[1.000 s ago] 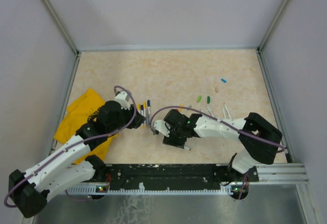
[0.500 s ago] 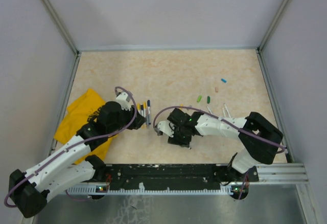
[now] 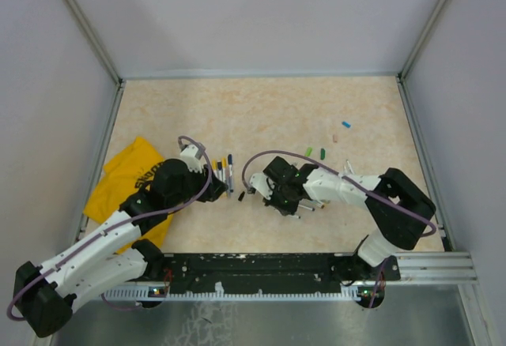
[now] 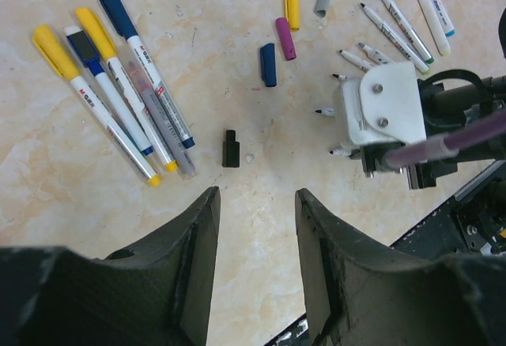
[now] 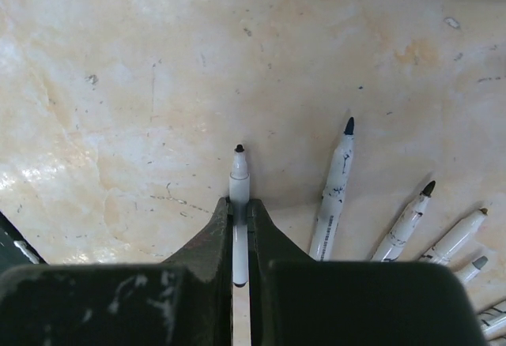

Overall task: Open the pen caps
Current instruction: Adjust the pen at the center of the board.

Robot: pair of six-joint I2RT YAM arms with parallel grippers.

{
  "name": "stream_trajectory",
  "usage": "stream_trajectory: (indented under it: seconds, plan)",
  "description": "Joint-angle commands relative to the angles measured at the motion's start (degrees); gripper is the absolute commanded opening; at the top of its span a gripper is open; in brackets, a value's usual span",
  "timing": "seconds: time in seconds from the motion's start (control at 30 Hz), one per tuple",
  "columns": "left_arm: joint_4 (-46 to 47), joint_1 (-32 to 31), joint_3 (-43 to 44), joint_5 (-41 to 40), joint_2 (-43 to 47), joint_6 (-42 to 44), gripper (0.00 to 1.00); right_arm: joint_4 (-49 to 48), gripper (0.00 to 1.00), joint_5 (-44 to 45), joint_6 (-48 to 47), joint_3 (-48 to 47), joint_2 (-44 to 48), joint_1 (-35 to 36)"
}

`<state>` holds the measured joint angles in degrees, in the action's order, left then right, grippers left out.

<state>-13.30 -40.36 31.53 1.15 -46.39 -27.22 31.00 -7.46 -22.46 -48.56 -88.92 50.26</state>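
Note:
My right gripper (image 5: 239, 204) is shut on an uncapped white pen (image 5: 239, 180) lying on the table, its black tip poking out past the fingertips. Several more uncapped pens (image 5: 332, 192) lie fanned out just to its right. In the top view this gripper (image 3: 257, 194) points left, with a small black cap (image 3: 241, 196) just beyond it. My left gripper (image 4: 257, 200) hovers open and empty over bare table, short of that black cap (image 4: 230, 148). Several capped pens (image 4: 118, 85) lie ahead to its left. Loose blue (image 4: 268, 65), purple (image 4: 284, 38), yellow (image 4: 292, 9) and grey (image 4: 322, 1) caps lie farther off.
A yellow cloth (image 3: 126, 180) lies at the table's left edge beside the left arm. Two green caps (image 3: 316, 153), a blue one (image 3: 345, 124) and a pale one (image 3: 335, 137) are scattered at the right. Metal frame rails (image 3: 419, 148) border the table.
The right gripper has gone from open to shut on the uncapped pen and shifted slightly away from the near edge. The left arm has barely moved.

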Motion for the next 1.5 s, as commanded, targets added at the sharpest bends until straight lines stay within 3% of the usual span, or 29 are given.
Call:
stream_trajectory:
  seconds: [0.0,0.23,0.4,0.53,0.63,0.87,1.07,1.17,1.2,1.47]
  plan:
    - [2.88,0.10,-0.86,1.43,-0.02,-0.48,0.48,-1.08,0.00,-0.02,4.96,-1.35,-2.13,-2.31]
    - [3.14,0.10,-1.03,1.56,0.04,-0.81,0.47,-3.95,0.00,-3.59,15.42,-3.55,-3.05,-2.65]
    - [3.99,0.10,-1.93,1.84,0.32,-1.48,0.47,-8.23,0.00,1.64,29.66,-4.49,-4.10,-1.43]
    - [4.32,0.10,-2.26,2.01,0.33,-1.74,0.47,-7.09,0.00,4.21,34.53,-6.57,-7.62,-0.08]
    - [4.12,0.10,-1.98,2.10,0.49,-1.76,0.47,-5.31,0.00,4.15,34.74,-7.90,-10.14,-0.05]
    - [3.55,0.10,-2.15,1.83,1.26,-1.71,0.47,-5.69,0.13,4.98,32.48,-7.56,-9.74,-0.05]
    - [3.20,0.10,-2.18,1.74,1.89,-1.61,0.47,-5.84,0.18,6.91,30.86,-7.67,-9.21,-0.07]
    - [3.11,0.10,-2.25,1.69,2.05,-1.53,0.47,-5.96,0.24,7.02,29.64,-7.66,-7.83,-0.01]
    - [3.03,0.10,-2.29,1.74,2.07,-1.52,0.47,-6.07,0.31,7.08,29.32,-7.53,-7.27,-0.07]
    - [3.10,0.10,-1.83,2.18,2.16,-1.44,0.47,-6.74,0.33,7.35,27.70,-6.90,-3.12,-0.06]
